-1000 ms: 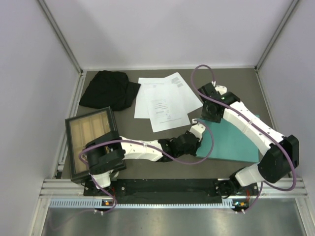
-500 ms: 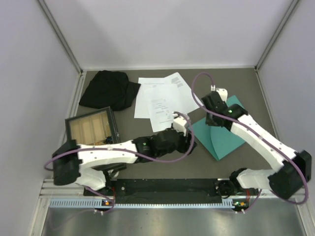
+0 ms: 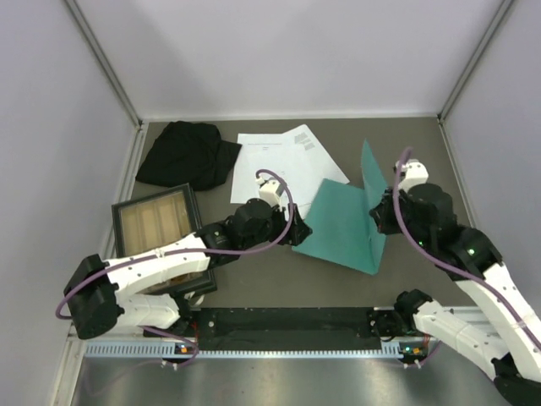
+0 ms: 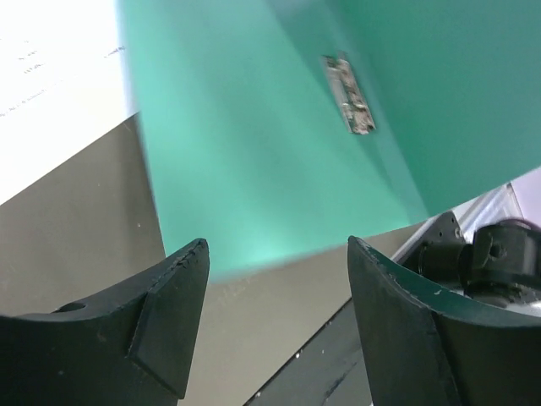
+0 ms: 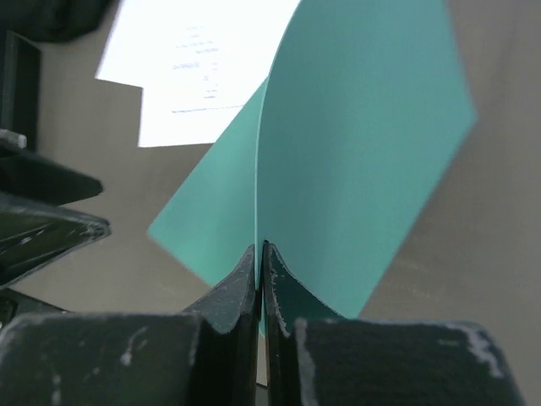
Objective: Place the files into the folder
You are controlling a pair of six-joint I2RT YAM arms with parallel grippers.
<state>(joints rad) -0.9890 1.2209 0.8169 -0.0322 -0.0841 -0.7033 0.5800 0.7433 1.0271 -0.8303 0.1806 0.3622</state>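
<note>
Your right pincer (image 5: 259, 251) pinches the flap of the folder (image 3: 338, 233) up, toward the right edge of the bench (image 3: 406, 144), so slide your spread left pincer (image 4: 275, 258) gently onto the files (image 3: 262, 150) by the far edge.

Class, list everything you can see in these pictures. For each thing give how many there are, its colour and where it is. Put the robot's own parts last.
files: at least two overlapping sheets, white, far middle of the table, outside the folder
folder: one, teal, open, right of the files, one flap flat and the other raised
cloth: one, black, far left corner
tray: one, dark frame with wooden inside, left side
table: one, dark grey, under everything
left tool: one, black, open, at the folder's left edge
right tool: one, black, shut on the folder's raised flap
</note>
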